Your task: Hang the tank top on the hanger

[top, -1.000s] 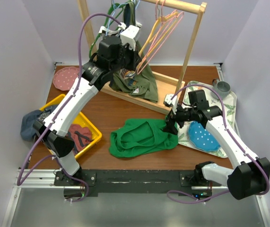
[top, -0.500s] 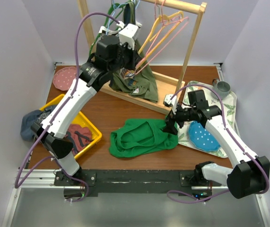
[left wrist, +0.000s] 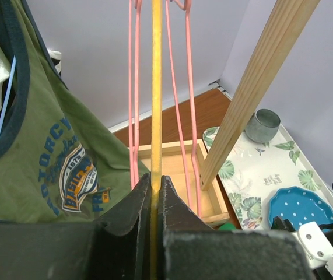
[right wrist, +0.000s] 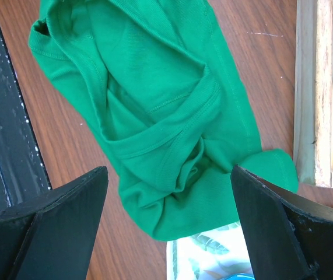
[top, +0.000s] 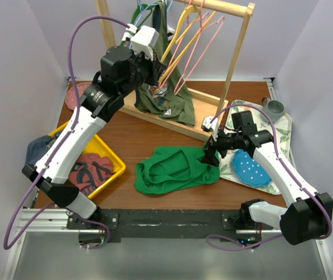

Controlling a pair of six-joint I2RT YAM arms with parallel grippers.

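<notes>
The bright green tank top (top: 175, 169) lies crumpled on the wooden table, its right end touching the leaf-print tray. In the right wrist view the tank top (right wrist: 154, 116) lies directly below my right gripper (right wrist: 169, 169), which is open with nothing between its fingers. From above, the right gripper (top: 210, 153) hovers over the top's right end. The thin yellow-orange hanger (top: 174, 45) hangs from the rack's rail. My left gripper (top: 158, 80) is shut on the hanger's lower bar. In the left wrist view that hanger (left wrist: 156, 87) runs straight up from between the closed left gripper (left wrist: 153, 178).
A wooden clothes rack (top: 236, 55) stands at the back with pink hangers (top: 200, 41) and an olive printed top (top: 169, 102). At the left sit a yellow bin (top: 111, 160) of cloths and a grey-blue cloth (top: 37, 150). At the right, the leaf tray (top: 274, 125) holds a blue plate (top: 251, 169).
My left arm has risen and drawn back to the left, lifting the yellow hanger's lower end so that it swings up beside the pink hangers. The right arm and the tank top have not moved.
</notes>
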